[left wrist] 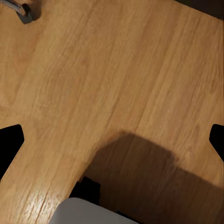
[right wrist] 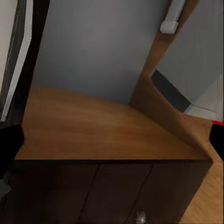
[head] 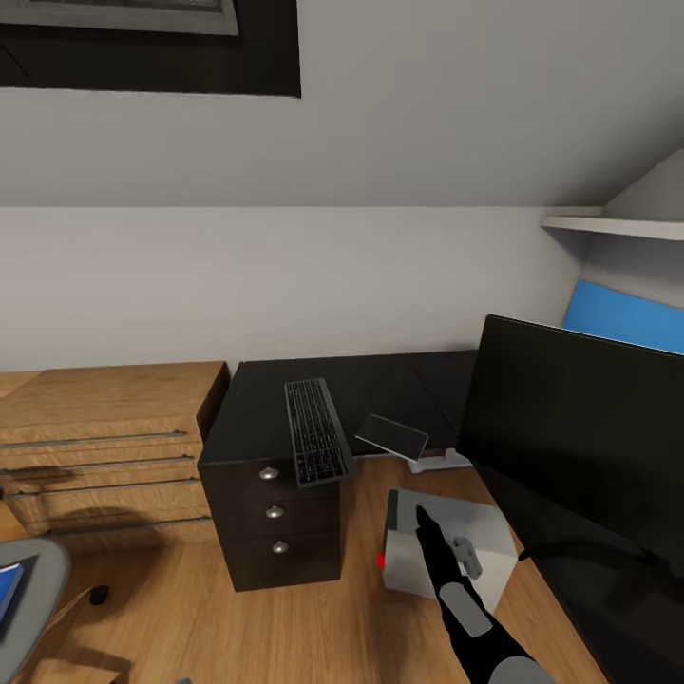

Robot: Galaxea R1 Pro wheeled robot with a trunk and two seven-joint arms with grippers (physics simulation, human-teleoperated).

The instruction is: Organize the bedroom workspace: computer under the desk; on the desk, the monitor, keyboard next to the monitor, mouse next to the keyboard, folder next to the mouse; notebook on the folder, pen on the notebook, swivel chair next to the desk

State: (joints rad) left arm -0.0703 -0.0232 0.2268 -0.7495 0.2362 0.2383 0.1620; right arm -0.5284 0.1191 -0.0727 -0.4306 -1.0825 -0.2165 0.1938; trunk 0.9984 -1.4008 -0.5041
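While the keyboard [head: 316, 431] lies atop the drawer unit [head: 271, 494], its drawers are closed

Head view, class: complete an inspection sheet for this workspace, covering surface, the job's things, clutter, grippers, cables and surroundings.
Surface: wooden plank floor; dark three-drawer unit stands on it.
Job's things: slim dark-keyed keyboard lies on the unit, overhanging its front edge; wide black flat monitor at right; light grey box-shaped computer on the floor; grey swivel chair seat at lower left.
Clutter: small black object on the floor, identity unclear; dark flat slab beside the keyboard.
Grippers: left gripper open above the floor; right gripper open, empty.
Cables: nothing seen.
Surroundings: light-wood drawer chest, white wall shelf, bright blue panel.
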